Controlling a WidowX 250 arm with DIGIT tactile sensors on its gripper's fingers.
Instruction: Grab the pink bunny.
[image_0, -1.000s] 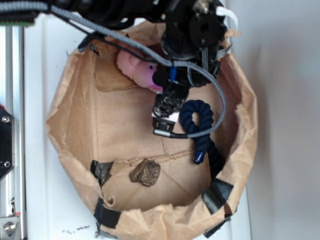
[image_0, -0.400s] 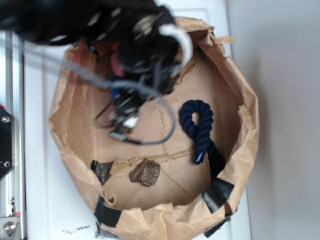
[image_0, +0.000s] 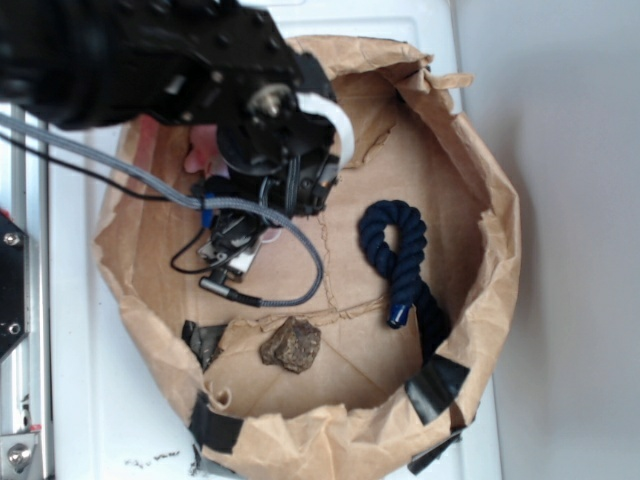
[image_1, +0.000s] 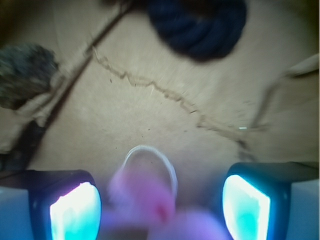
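The pink bunny (image_1: 145, 200) is a blurred pink mass low in the wrist view, lying between my two lit fingers (image_1: 75, 210) with a gap on each side. My gripper (image_1: 160, 200) is open around it. In the exterior view the black arm covers the upper left of the brown paper bin (image_0: 500, 250). Only a sliver of the pink bunny (image_0: 205, 152) shows past the arm. The gripper (image_0: 230, 228) hangs below the wrist, over the bin floor.
A dark navy knotted rope (image_0: 395, 250) lies at the right of the bin floor. A brown rock-like lump (image_0: 292, 345) sits near the front. Crumpled paper walls with black tape (image_0: 435, 390) ring the floor. A grey cable (image_0: 290, 290) loops off the wrist.
The arm swung left across the bin, from beside the rope to the upper left. It now covers the bunny, which showed plainly one second ago.
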